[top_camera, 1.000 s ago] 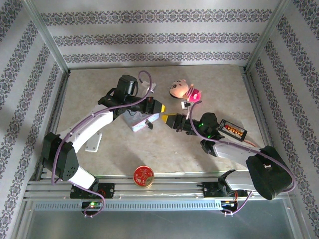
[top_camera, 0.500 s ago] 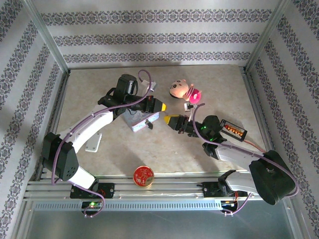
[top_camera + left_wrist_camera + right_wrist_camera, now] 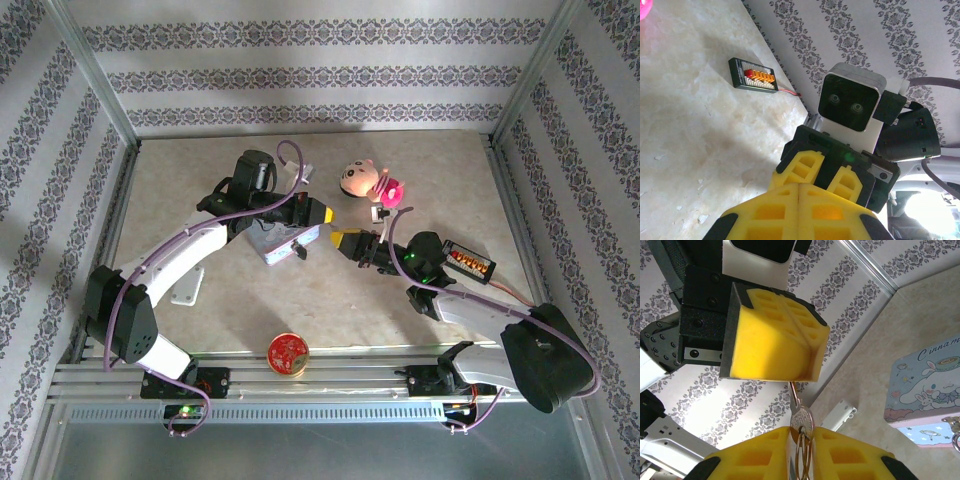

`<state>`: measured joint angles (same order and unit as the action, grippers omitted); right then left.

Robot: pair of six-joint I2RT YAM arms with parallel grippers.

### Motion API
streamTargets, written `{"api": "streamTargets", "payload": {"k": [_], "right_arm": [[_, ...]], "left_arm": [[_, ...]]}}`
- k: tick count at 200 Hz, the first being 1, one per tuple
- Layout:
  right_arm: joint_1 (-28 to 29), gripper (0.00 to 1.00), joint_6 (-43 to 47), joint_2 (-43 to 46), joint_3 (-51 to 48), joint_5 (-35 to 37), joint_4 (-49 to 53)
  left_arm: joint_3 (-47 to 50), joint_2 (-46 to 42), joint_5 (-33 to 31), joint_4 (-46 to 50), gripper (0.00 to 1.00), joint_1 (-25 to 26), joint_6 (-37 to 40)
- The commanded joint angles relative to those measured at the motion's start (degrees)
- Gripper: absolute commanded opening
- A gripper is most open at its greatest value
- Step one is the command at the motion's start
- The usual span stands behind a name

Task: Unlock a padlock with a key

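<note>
Moved: the right tool (image 3: pixel 801 436) has edged right, away from the left tool (image 3: pixel 807 340) over the last second; left arm unchanged.
The right tool is pinched narrowly on the key (image 3: pixel 801 419), whose blade reaches the underside of the closed left tool. The padlock (image 3: pixel 298 251), small and dark, hangs on the clasp at the middle of the blue tin's (image 3: pixel 268 240) front side.

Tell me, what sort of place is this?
Probably a robot test booth: a left arm and a right arm bolted at the near edge of a table, metal posts and patterned walls boxing it in, and odd props like a doll and a red tin.
</note>
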<state>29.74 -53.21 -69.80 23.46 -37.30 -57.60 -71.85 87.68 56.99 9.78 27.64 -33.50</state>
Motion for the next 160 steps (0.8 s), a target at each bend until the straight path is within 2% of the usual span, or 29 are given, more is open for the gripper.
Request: {"api": "streamTargets", "payload": {"k": [1, 21, 55, 80, 85, 100, 114, 124, 136, 160], "right_arm": [[-0.56, 0.21, -0.21, 1.32, 0.35, 0.86, -1.90], [-0.61, 0.20, -0.12, 1.76, 0.22, 1.18, -1.81], [-0.73, 0.00, -0.14, 1.64, 0.18, 0.84, -1.77], [-0.74, 0.00, -0.53, 1.59, -0.16, 2.09, -1.50], [-0.78, 0.00, -0.54, 1.75, -0.26, 2.64, -1.19], [-0.91, 0.00, -0.41, 2.47, -0.74, 5.41, 1.55], [-1.08, 0.00, 0.34, 3.42, -1.67, 7.88, 3.90], [-1.27, 0.00, 1.07, 4.15, -1.97, 9.33, 6.80], [-1.38, 0.00, 2.73, 4.92, -1.24, 10.55, 12.52], [-1.11, 0.00, 6.25, 5.50, 0.51, 13.21, 24.91]], "left_arm": [[0.38, 0.12, 1.63, -1.91, 0.00, -0.46, -0.43], [0.48, 0.23, 1.60, -2.01, 0.00, -0.57, -0.69], [0.60, 0.35, 1.63, -2.55, 0.00, -0.52, -1.02], [1.31, 0.24, 1.39, -4.39, 0.00, -0.65, -3.03], [1.68, 0.27, 1.16, -5.15, 0.09, -0.65, -3.84], [2.55, -0.10, -1.60, -6.66, 0.48, -0.64, -6.32], [3.66, -1.06, -7.84, -5.47, 0.65, -0.58, -8.10], [4.46, -1.98, -15.32, -2.15, 0.79, -0.48, -9.37], [5.73, -3.25, -26.11, 2.11, 0.84, 0.11, -11.44], [10.61, -6.89, -44.26, 2.72, 0.87, 3.17, -17.04]]}}
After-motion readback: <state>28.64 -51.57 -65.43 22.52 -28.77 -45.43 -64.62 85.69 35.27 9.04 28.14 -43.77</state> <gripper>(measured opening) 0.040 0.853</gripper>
